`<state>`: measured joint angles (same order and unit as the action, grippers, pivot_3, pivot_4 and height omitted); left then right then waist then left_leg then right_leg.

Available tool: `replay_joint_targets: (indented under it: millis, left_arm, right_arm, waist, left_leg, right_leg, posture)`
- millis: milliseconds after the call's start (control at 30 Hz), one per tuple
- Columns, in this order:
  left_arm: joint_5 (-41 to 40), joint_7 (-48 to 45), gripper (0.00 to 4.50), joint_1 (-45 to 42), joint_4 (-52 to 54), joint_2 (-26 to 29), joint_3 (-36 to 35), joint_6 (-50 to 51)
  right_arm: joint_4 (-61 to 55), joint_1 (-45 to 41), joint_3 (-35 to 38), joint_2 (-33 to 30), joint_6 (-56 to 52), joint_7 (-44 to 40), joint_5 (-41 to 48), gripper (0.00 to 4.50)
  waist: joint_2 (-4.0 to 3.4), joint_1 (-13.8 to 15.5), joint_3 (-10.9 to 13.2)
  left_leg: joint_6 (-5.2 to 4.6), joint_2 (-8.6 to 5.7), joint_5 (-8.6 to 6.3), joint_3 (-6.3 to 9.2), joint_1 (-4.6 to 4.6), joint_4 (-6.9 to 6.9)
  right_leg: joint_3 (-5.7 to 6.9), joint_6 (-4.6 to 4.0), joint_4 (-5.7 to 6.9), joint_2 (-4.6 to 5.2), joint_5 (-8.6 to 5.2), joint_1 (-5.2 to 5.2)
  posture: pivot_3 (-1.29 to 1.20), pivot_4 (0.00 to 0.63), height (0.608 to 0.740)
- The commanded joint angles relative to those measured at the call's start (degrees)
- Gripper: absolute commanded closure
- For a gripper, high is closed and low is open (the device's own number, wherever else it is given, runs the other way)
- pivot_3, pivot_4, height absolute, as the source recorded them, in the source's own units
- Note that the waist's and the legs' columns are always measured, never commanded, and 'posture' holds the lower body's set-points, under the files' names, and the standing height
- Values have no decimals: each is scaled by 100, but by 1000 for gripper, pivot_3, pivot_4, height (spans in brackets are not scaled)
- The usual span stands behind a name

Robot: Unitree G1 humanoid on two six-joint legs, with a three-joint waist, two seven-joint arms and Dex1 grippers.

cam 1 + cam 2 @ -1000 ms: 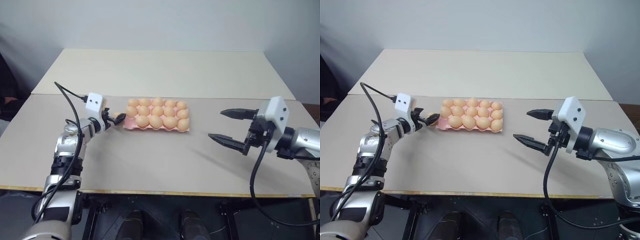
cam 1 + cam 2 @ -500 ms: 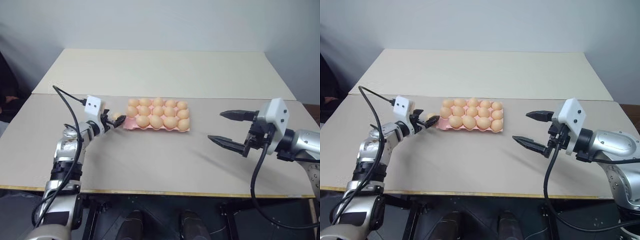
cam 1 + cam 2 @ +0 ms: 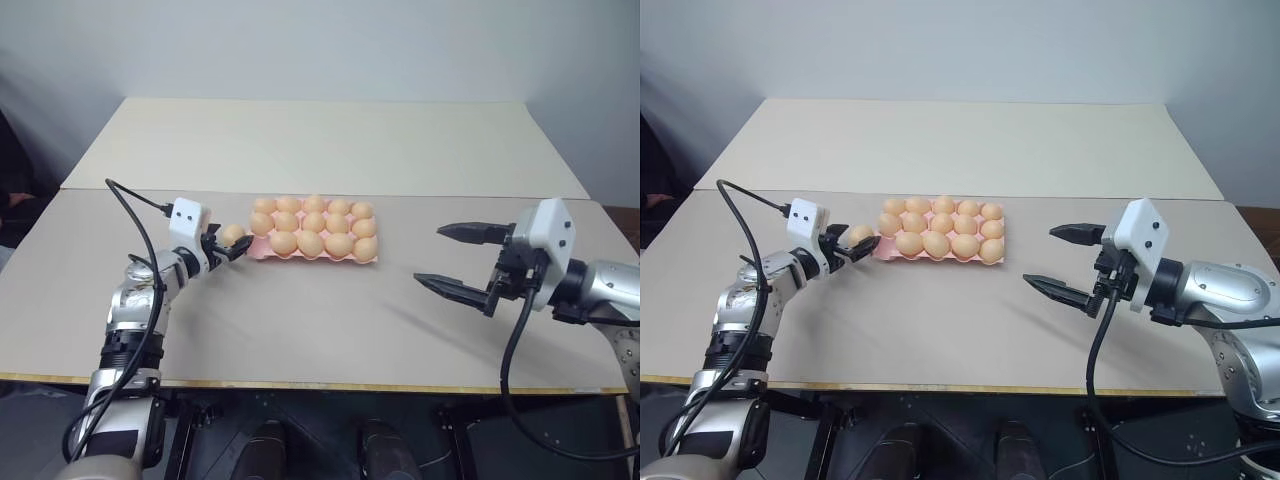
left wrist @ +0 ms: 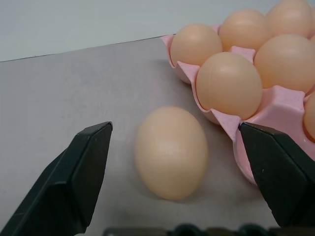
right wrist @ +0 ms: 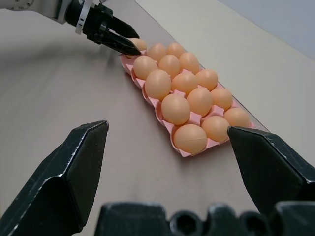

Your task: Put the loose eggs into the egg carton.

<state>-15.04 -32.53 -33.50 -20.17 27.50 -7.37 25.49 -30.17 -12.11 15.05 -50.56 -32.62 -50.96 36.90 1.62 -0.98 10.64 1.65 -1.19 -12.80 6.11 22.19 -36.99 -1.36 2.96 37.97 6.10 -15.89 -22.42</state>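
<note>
The right pincer (image 3: 452, 259) hangs over the near right part of the table (image 3: 300, 330), its two black fingers spread wide with nothing between them, pointing left toward the egg carton (image 3: 262, 252) and well apart from it. On the left, the left pincer (image 3: 228, 243) sits low at the carton's left end, fingers also spread wide. One loose egg (image 4: 171, 152) lies on the table between those fingers (neither finger touches it), just beside the carton's left edge. Farther back, the pale-pink carton lies mid-table with eggs in its cups (image 3: 937, 243). A second table (image 3: 330, 140) adjoins at the far side.
</note>
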Motion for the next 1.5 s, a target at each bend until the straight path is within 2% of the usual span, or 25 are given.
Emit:
replay_joint_targets:
  millis: [33, 367, 967, 1500]
  left_arm:
    - [-94, 12, 12, 65, 184, 33, -180, -49]
    - [-397, -117, 12, 62, 334, -48, -416, -304]
    - [-132, 218, 12, 3, 10, 52, -292, -173]
    - [240, 116, 12, -396, -782, -33, -46, -444]
  right_arm:
    - [-241, 49, 241, -15, -2, 89, 130, 0]
    - [-285, 49, 153, 7, 9, 171, 183, 0]
    - [-346, 65, 137, 52, -20, 250, 193, 0]
    - [-402, 36, 93, 79, -44, 368, 205, 0]
  waist:
    - [0, -6, 0]
    - [0, -1, 0]
    - [0, 1, 0]
    - [1, 8, 0]
  left_leg:
    - [0, 0, 0, 0, 0, 0]
    - [0, 0, 0, 0, 1, 0]
    - [0, 0, 0, 0, 1, 0]
    - [0, -1, 0, 0, 2, 0]
  right_leg:
    - [0, 0, 0, 0, 0, 0]
    - [0, 0, -1, 0, 0, -1]
    - [0, 0, -1, 0, 0, -1]
    - [1, 0, 0, 0, 0, -1]
  posture:
    - [0, 150, 740]
    - [0, 150, 740]
    - [0, 150, 740]
    - [0, 150, 740]
